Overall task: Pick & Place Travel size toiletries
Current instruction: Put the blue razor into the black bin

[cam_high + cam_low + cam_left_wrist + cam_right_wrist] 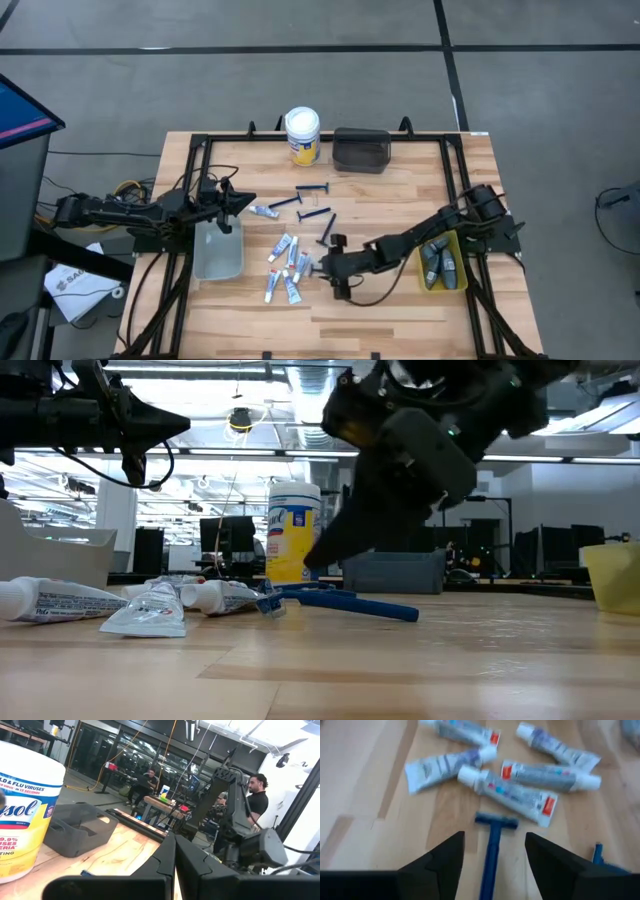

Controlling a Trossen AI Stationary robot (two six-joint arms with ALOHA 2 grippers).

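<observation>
Several white-and-blue tubes with red ends lie flat in a loose cluster on the table. A dark-blue razor lies flat with its head toward the tubes; it also shows in the low view. My right gripper is open and hovers just above this razor, one finger on either side of its handle, without touching. Four more razors lie farther back. Dark grey pods sit in the yellow tray. My left gripper is shut and stays raised over the clear tray's far end.
The clear tray sits at the left under the left arm, and the yellow tray at the right edge. The white-lidded yellow jar and the dark tray stand at the far edge. People show in the room beyond.
</observation>
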